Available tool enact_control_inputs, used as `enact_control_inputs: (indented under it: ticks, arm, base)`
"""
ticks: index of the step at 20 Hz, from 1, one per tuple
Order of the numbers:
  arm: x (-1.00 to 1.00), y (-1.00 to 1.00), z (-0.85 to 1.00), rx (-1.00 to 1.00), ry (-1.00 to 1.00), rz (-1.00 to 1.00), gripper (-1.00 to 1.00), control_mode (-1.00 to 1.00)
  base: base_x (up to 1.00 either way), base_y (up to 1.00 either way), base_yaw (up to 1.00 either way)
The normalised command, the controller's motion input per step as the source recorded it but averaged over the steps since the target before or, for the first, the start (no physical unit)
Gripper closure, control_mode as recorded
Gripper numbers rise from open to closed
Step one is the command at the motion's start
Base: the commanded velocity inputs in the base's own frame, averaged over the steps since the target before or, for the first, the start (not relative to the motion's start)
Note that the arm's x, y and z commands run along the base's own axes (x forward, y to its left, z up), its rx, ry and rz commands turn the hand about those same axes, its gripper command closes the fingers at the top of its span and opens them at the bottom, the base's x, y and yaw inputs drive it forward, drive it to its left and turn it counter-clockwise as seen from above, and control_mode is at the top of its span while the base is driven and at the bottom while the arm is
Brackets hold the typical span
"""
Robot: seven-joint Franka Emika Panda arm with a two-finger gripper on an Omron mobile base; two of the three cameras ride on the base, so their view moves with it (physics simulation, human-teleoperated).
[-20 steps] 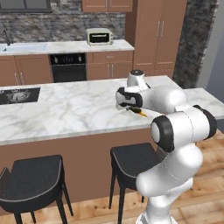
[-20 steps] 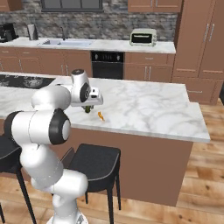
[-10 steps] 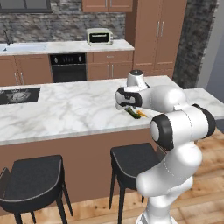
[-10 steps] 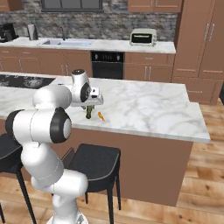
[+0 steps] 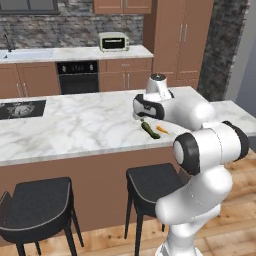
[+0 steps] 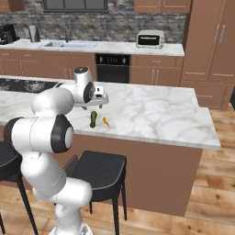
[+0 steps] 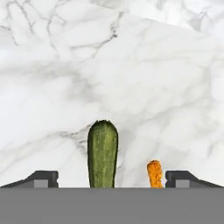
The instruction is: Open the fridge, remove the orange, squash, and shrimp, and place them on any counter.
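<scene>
Gripper (image 7: 112, 178) stands wide open with nothing between its fingertips (image 7: 43, 177), hovering just above the counter (image 5: 75, 125). Squash (image 7: 102, 153) lies flat on the marble near the counter's front edge, released. Shrimp (image 7: 154, 173) lies just beside it, apart from it, also near the front edge. Both items rest between the spread fingers in the hand view
</scene>
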Motion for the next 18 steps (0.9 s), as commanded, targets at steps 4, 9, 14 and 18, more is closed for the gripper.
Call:
enact_control_inputs:
  ticks: [4,9,14,18]
  arm:
    - [-0.53,-0.03,1.00,0.00,-0.02,0.00,-1.00,-1.00]
    - [-0.92,-0.08,0.27,0.00,0.00,0.00,-1.00,-1.00]
    - [-1.00,0.00,0.19,0.00,0.00,0.00,-1.00,-1.00]
    - [-1.00,0.00,0.56,0.00,-0.03,-0.02,-1.00,-1.00]
  base:
    - [0.00,0.00,0.00]
    - [0.00,0.00,0.00]
    - [0.00,0.00,0.00]
    - [0.00,0.00,0.00]
